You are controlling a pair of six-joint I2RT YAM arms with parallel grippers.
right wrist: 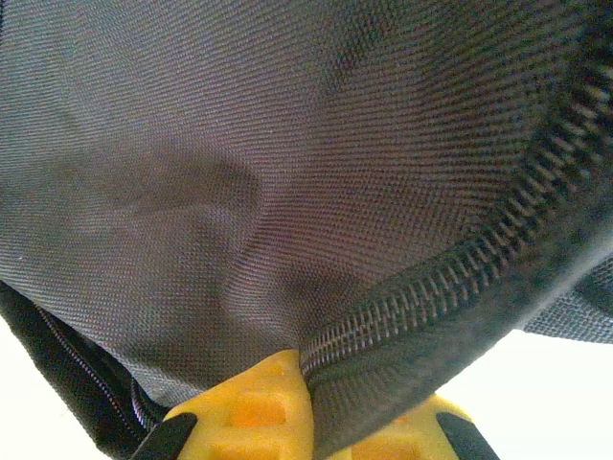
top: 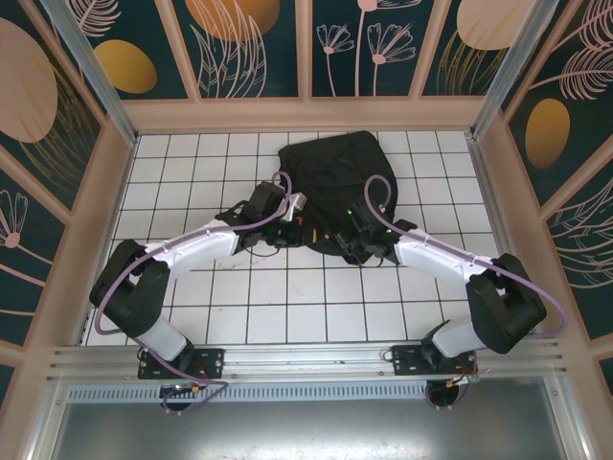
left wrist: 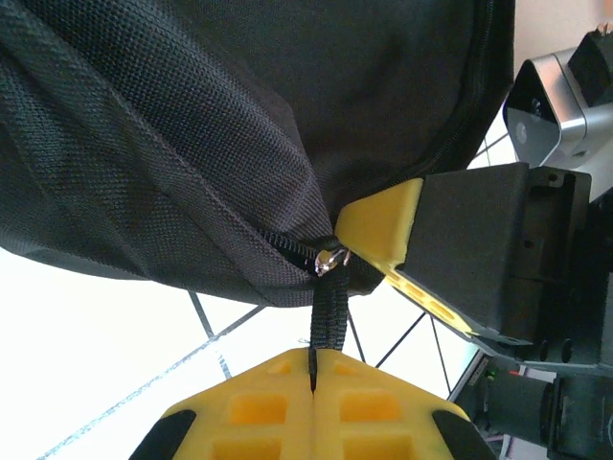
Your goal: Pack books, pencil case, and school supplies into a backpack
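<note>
The left gripper [left wrist: 313, 372] is clenched on the zip pull [left wrist: 327, 311], which runs straight ahead from its fingertips into the backpack [left wrist: 192, 134], and the right gripper [right wrist: 305, 391], close beside it, pinches the backpack's zipped edge.

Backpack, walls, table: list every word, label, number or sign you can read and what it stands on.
None to read.
The backpack is plain black fabric, with no label or print on it, its zip or its zip pull.
The wall panels carry leaf and flower drawings, no writing.
The tiled table bears no writing.
</note>
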